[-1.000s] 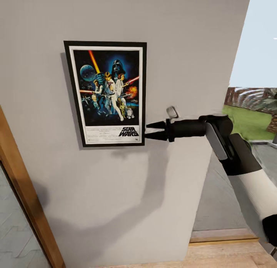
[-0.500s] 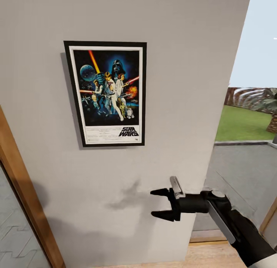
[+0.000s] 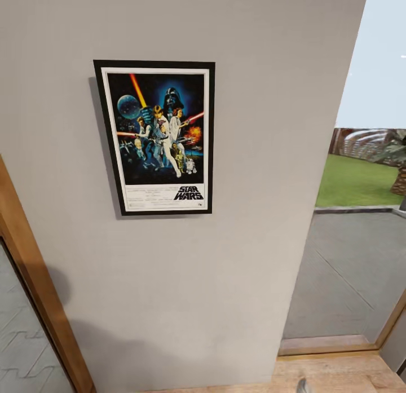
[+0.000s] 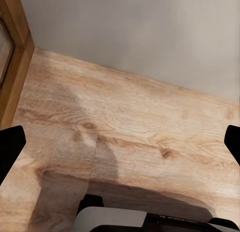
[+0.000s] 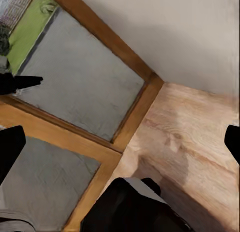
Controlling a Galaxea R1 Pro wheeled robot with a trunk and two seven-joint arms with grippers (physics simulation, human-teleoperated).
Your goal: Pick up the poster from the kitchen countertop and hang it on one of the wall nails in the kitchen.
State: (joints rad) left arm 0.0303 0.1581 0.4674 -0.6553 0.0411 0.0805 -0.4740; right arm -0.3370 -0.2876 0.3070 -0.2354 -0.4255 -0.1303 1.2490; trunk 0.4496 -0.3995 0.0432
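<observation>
The poster (image 3: 155, 137) hangs flat on the pale grey wall (image 3: 254, 156), upright, its black frame casting a thin shadow down one side — the blue art and white border plain to see. Nothing touches it.

Down at floor level, light wooden boards (image 4: 125, 137) run up to the foot of that grey wall. In the left wrist view the left gripper (image 4: 120, 142) points down at the boards, its two dark fingers (image 4: 10, 149) showing at opposite edges of the picture, spread wide, released, with only bare floor between them. A wooden door frame (image 4: 15, 52) stands off beyond one finger, and the wall's base lies ahead of the tips.

In the right wrist view the right gripper (image 5: 120, 142) hangs the same way — dark fingers (image 5: 10, 147) far apart at the picture's edges, holding nothing. Ahead of them the floor meets a wooden threshold (image 5: 135, 117), and past that lies grey paving (image 5: 80, 82) with a strip of green lawn (image 5: 30, 27) further out.

From the head camera, the wall ends in a sharp vertical edge, and beyond it the view is open: paving, grass (image 3: 355, 181) and pale sky. A timber frame (image 3: 34, 280) slants up on the other side of the wall.
</observation>
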